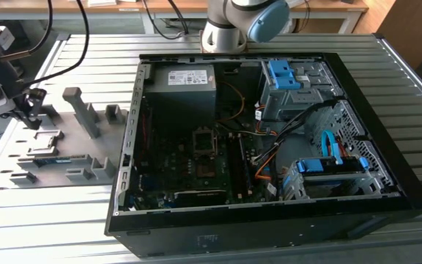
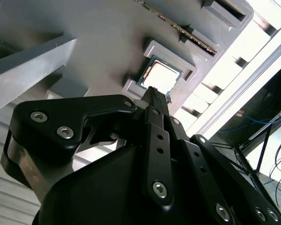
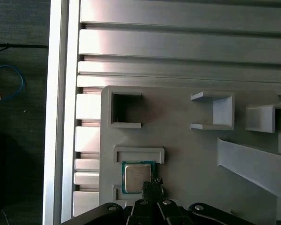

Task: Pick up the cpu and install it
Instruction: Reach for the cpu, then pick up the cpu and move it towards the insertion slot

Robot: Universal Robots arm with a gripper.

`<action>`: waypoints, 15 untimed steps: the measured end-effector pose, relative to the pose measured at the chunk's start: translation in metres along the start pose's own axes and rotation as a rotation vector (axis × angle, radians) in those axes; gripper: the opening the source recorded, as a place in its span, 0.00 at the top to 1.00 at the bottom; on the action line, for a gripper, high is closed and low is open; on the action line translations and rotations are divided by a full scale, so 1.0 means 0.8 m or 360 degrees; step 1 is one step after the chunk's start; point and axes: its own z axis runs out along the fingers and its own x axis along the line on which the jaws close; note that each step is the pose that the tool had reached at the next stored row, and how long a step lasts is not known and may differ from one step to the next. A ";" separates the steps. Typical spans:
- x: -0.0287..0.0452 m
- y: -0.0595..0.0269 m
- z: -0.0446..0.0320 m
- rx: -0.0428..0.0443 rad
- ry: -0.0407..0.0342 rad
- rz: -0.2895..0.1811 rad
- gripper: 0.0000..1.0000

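The cpu (image 3: 137,176) is a small square chip with a pale silvery top. It lies flat in a square pocket of the grey fixture plate (image 3: 187,154), and also appears in the second wrist view as the cpu (image 2: 161,77). My gripper (image 3: 152,184) hangs just above the chip's edge, its two black fingertips (image 2: 152,92) pressed together with nothing between them. In the exterior view the gripper (image 1: 29,113) stands over the fixture plate (image 1: 86,154) at the exterior view's left, apart from the open computer case (image 1: 270,159). The motherboard's socket (image 1: 204,142) lies inside the case.
Raised grey posts and brackets (image 1: 85,110) stand on the fixture plate around the pocket. A long blue-green memory stick (image 1: 50,160) lies in a slot of the plate. The slatted aluminium table (image 1: 50,220) carries both plate and case. The arm's base (image 1: 224,33) stands behind the case.
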 end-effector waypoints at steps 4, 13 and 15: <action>0.0001 0.000 0.0015 0.0005 0.0000 -0.0028 0.90; 0.0001 0.001 0.0016 0.0005 0.0000 -0.0035 0.90; 0.0001 0.001 0.0016 0.0005 0.0000 -0.0036 0.90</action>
